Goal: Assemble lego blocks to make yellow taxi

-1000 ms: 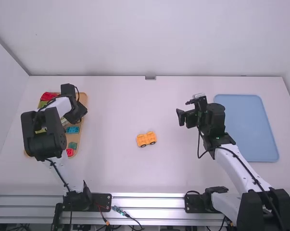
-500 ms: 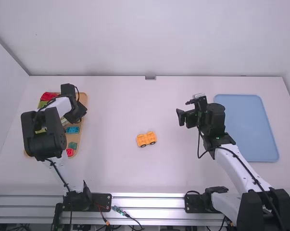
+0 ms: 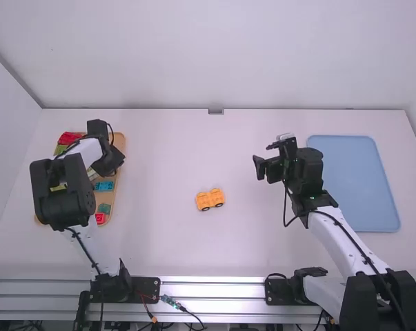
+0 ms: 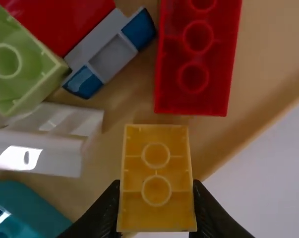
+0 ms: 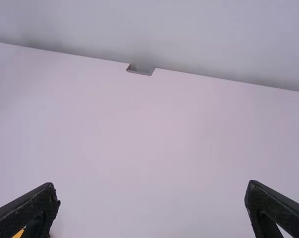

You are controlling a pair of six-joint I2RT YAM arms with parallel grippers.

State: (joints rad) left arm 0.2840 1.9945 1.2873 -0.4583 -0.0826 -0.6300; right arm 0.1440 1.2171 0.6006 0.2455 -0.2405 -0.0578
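Tray (image 3: 120, 141) holds bricks (image 4: 195, 59), apparently loose.

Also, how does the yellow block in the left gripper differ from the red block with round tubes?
The yellow block is clamped by the left gripper, while the red block lies on the wooden tray. The yellow block shows two tubes, the red block at least three. Both show their undersides.

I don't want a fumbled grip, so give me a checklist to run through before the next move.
- Left gripper shut on the yellow brick: ok.
- Brick lifted clear of the tan tray: cannot tell.
- Wheeled car piece on the table, between the arms: ok.
- Right gripper open and empty: ok.
- Brick set on the car piece: not ok.
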